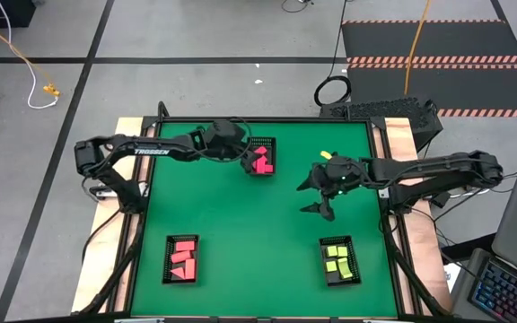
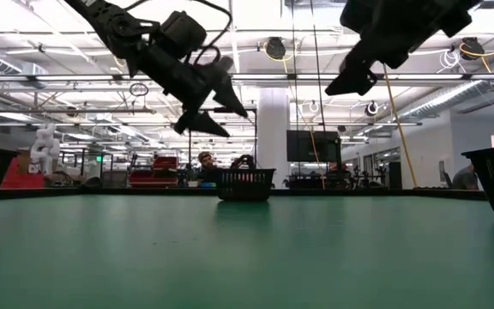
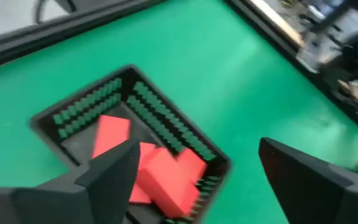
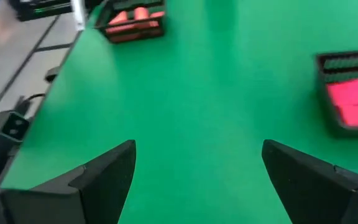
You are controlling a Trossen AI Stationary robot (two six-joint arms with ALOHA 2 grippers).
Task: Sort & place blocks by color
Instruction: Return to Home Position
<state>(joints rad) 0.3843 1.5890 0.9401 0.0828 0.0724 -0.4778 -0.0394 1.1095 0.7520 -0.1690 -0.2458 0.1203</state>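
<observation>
**All blocks in trays, both grippers empty**

Sorted by colour, three black mesh trays on the green table (image 1: 258,215):
- Pink blocks (image 1: 262,162) in the far tray (image 1: 261,141), at the back edge of the table, near the middle. Piled loosely, some tilted against each other in the left wrist view (image 3: 166,180).
- Coral blocks (image 1: 183,260) in the near-left tray (image 1: 166,260).
- Yellow-green blocks (image 1: 337,262) in the near-right tray (image 1: 339,240).
- No loose blocks on the green between the trays.

Left gripper (image 1: 243,160):
- Up in the air, well clear of the table in the low view (image 2: 217,120).
- Just beside the far tray, on its left side, pointing down at it.
- Fingers (image 3: 110,177) wide apart, nothing between them.

Right gripper (image 1: 311,196):
- Over bare green on the right half of the table, between the far tray and the near-right tray, touching neither.
- Raised off the surface.
- Fingers (image 4: 104,174) spread wide, nothing held, only green table in the gap.
- Aimed across the table: near-left tray (image 4: 135,25) and far tray (image 4: 347,93) both ahead of it.
</observation>
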